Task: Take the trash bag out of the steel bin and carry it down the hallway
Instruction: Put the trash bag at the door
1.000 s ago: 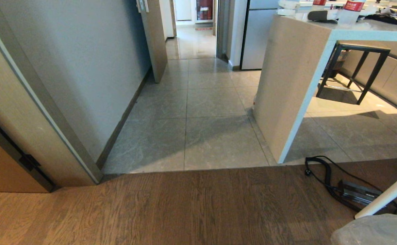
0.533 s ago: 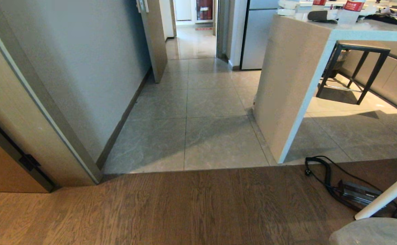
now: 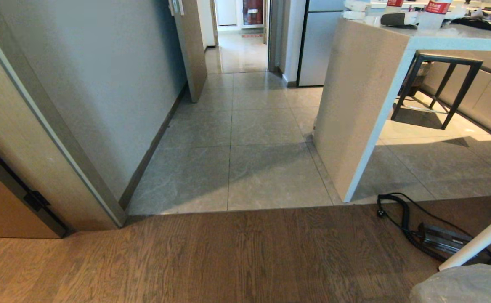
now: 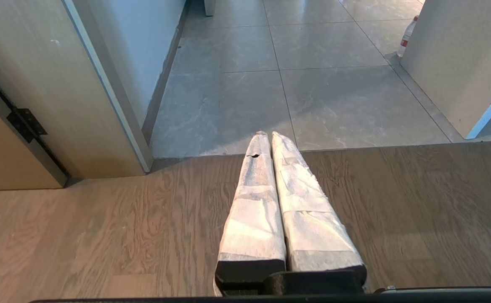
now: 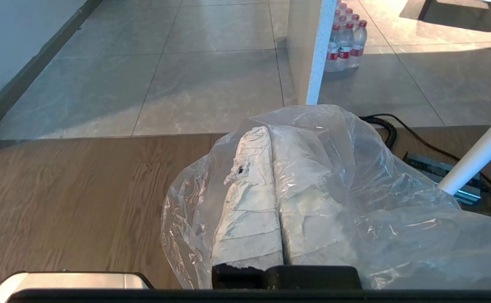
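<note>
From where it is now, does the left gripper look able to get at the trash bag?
Probably not without a large move. The left gripper is shut and points ahead over the wooden floor, with no plastic near it. The trash bag is draped over the right gripper, low at the robot's right.

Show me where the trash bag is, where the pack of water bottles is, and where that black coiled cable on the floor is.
trash bag (image 5: 354, 176), right wrist view, on the crinkled plastic draped over the shut gripper.
pack of water bottles (image 5: 346, 42), right wrist view, on the red-labelled bottles beside the counter.
black coiled cable (image 3: 403, 219), head view, on the coiled stretch.
</note>
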You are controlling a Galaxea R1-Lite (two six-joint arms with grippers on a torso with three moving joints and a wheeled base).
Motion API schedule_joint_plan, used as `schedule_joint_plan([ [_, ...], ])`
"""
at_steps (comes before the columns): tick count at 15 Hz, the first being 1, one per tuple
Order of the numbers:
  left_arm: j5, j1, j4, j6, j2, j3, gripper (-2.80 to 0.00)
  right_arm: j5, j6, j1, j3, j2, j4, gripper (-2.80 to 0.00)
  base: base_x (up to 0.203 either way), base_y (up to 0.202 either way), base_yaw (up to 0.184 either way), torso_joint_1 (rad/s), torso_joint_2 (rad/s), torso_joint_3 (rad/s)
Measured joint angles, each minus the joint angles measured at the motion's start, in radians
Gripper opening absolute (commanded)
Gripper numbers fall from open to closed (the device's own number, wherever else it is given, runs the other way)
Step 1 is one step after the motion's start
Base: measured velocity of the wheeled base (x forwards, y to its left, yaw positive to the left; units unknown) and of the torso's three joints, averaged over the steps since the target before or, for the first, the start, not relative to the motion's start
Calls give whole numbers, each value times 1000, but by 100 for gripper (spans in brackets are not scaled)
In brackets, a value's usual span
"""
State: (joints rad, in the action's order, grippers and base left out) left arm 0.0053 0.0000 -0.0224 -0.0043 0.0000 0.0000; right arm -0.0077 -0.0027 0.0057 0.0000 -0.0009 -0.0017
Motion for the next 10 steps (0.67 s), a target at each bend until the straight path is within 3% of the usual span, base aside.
schedule_joint_plan([
  [10, 0, 0, 0, 0, 0, 0, -280, 0, 0, 0, 0, 0, 0, -280, 0, 0, 0, 0, 0, 0],
])
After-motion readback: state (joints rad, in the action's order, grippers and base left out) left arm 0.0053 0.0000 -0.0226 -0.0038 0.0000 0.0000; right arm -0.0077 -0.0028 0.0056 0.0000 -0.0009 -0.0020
